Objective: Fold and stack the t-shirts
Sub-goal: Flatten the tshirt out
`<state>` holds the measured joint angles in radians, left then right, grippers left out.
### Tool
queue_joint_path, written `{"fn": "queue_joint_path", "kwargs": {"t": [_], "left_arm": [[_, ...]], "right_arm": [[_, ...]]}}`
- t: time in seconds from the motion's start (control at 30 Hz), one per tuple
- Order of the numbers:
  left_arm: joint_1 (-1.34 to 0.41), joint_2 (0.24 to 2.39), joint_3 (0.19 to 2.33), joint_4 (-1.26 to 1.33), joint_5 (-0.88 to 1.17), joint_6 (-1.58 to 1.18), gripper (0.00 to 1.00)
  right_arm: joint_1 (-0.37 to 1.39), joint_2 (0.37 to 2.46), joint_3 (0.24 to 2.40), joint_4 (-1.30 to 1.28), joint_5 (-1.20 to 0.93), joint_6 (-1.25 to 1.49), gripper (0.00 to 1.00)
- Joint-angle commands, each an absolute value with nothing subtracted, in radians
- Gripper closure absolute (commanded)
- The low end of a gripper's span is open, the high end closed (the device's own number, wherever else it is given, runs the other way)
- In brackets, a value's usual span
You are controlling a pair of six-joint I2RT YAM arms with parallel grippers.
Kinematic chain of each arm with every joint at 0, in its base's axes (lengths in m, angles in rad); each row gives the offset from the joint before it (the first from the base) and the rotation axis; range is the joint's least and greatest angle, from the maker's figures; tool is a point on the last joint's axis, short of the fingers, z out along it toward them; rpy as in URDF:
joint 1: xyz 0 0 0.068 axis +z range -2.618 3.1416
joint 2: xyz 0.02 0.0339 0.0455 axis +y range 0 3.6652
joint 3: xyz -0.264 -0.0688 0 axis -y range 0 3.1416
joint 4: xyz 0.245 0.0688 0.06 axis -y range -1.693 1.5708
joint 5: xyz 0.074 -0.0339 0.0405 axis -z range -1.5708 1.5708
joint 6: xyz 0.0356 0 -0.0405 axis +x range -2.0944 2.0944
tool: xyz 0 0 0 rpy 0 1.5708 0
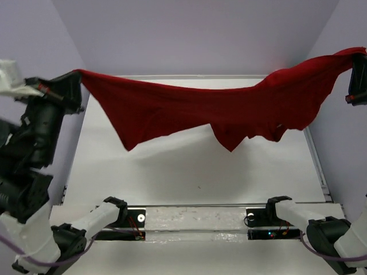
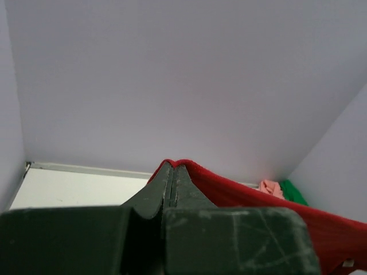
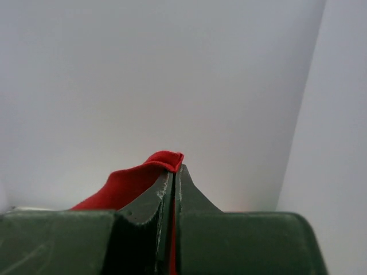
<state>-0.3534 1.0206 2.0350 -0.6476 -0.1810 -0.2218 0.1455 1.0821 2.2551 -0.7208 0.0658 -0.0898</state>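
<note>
Over the white table, left hand and half-cropped right hand clench the red shirt.

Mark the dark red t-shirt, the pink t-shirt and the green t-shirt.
dark red t-shirt [image 1: 189, 109], top external view, middle of the stretched cloth.
pink t-shirt [image 2: 269, 188], left wrist view, bunched visible part.
green t-shirt [image 2: 293, 192], left wrist view, visible corner.

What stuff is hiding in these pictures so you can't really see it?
- The pink shirt and green shirt: the left wrist view shows only small bits, because the red shirt covers the rest. The top view shows neither.
- The right pincer: in the top view the right edge cuts most of it off.
- The red shirt's front or back: the hanging folds do not let me tell.
</note>
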Motion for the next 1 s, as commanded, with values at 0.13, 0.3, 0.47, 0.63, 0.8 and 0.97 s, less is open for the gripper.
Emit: {"fn": "queue_joint_path", "kwargs": {"t": [0.13,0.3,0.47,0.63,0.8,0.97], "left_arm": [[-0.357,0.821,1.944,-0.663,-0.230,-0.213,1.00],[-0.356,0.848,1.973,-0.672,-0.216,-0.216,1.00],[-0.357,0.897,2.029,-0.663,-0.186,-0.206,1.00],[-0.357,0.954,2.060,-0.660,-0.210,-0.198,1.00],[-0.357,1.118,2.054,-0.696,-0.327,-0.205,1.00],[-0.347,1.348,2.054,-0.652,-0.311,-0.224,1.00]], "right_arm": [[0.150,1.083,2.404,-0.850,-0.072,-0.005,1.00],[0.140,1.101,2.477,-0.861,-0.132,0.037,1.00],[0.130,1.132,2.511,-0.836,-0.186,0.052,1.00],[0.130,1.190,2.540,-0.809,-0.192,0.046,1.00],[0.130,1.303,2.392,-0.701,-0.204,0.061,1.00],[0.130,1.552,2.382,-0.651,-0.209,0.084,1.00]]}}
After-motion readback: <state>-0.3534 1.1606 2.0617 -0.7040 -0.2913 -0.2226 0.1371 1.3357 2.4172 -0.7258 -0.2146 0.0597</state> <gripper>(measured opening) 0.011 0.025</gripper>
